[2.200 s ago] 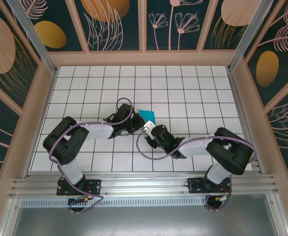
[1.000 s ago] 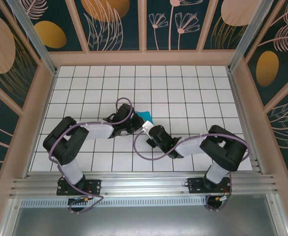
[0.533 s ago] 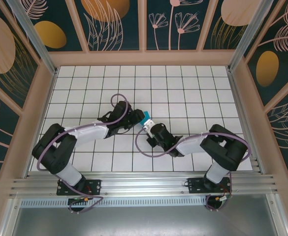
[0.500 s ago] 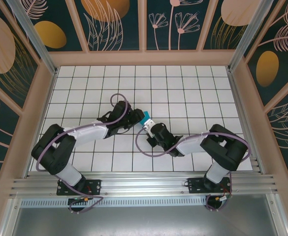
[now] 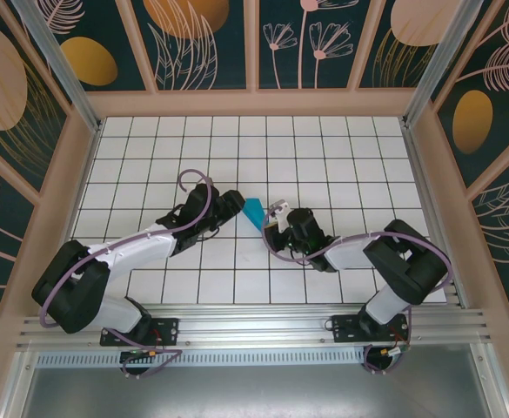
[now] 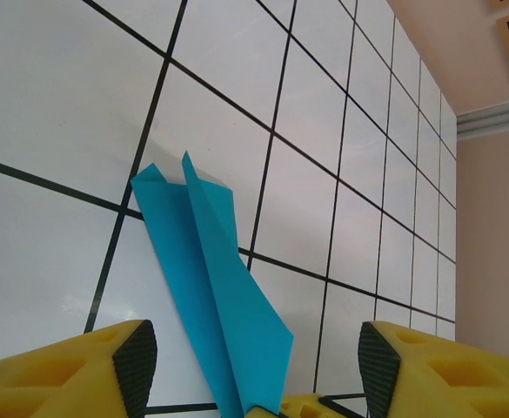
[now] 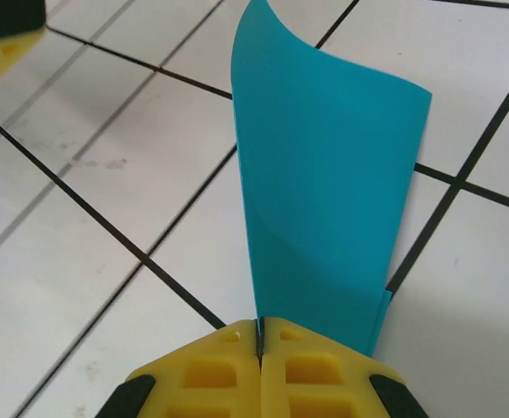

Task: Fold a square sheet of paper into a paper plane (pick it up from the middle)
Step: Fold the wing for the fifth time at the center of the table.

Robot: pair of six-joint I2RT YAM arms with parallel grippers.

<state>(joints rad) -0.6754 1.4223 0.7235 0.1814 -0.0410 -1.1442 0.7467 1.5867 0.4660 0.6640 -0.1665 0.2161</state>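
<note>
The teal-blue sheet is folded into a slim pointed paper plane (image 5: 254, 212) near the middle of the white grid table. My right gripper (image 5: 269, 232) is shut on its narrow end, and in the right wrist view the paper plane (image 7: 324, 192) rises away from the closed right gripper (image 7: 260, 335). My left gripper (image 5: 238, 209) stands open just left of it. In the left wrist view the paper plane (image 6: 219, 296) lies ahead between the spread black pads (image 6: 137, 366) of the left gripper (image 6: 258, 370), touching neither.
White grid tiles (image 5: 324, 157) stretch behind and to both sides of the grippers. Wooden walls (image 5: 254, 103) fence the table, with a metal rail (image 5: 254, 326) at the near edge. One yellow left finger (image 7: 6, 35) shows at the right wrist view's top-left corner.
My left gripper has opened and let go of the paper, and its arm has risen. The right gripper has closed on the paper, which now shows more fully.
</note>
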